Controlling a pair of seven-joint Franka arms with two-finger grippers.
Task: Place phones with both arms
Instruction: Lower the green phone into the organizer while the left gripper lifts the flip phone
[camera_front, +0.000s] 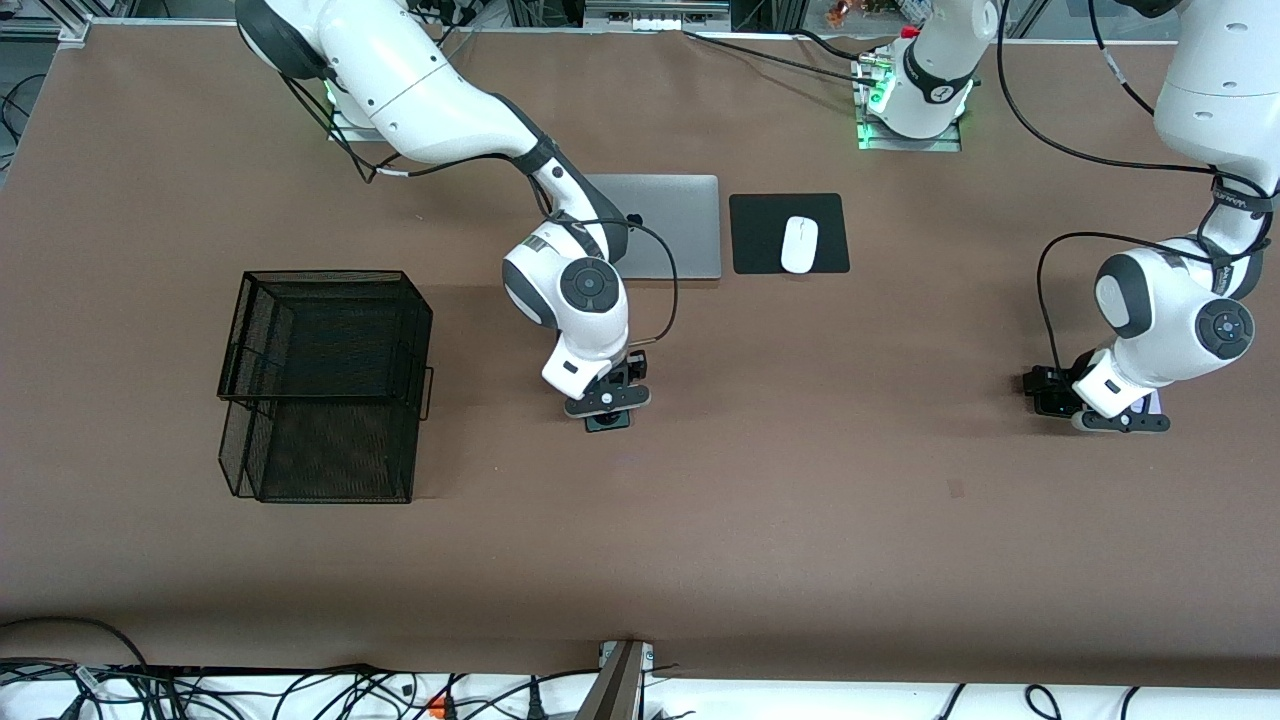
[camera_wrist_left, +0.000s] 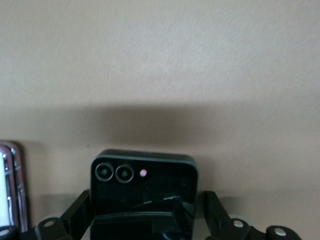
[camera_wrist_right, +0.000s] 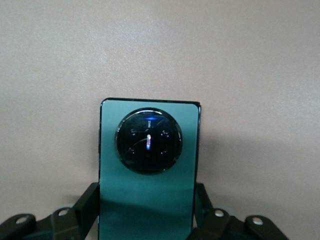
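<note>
My right gripper (camera_front: 606, 412) is down at the middle of the table, its fingers (camera_wrist_right: 86, 205) against both long edges of the dark-green phone (camera_wrist_right: 149, 165) with the round black camera ring. The phone lies flat, and one end shows under the hand in the front view (camera_front: 607, 423). My left gripper (camera_front: 1048, 392) is down at the left arm's end of the table. Its fingers (camera_wrist_left: 212, 210) straddle the small black phone (camera_wrist_left: 144, 187), with a thin gap on one side. The pale lilac-white phone (camera_front: 1155, 400) lies beside it, and its edge shows in the left wrist view (camera_wrist_left: 11, 192).
A black wire basket (camera_front: 325, 385) stands toward the right arm's end of the table. A silver laptop (camera_front: 675, 225) and a white mouse (camera_front: 799, 244) on a black pad (camera_front: 760, 235) lie near the robots' bases.
</note>
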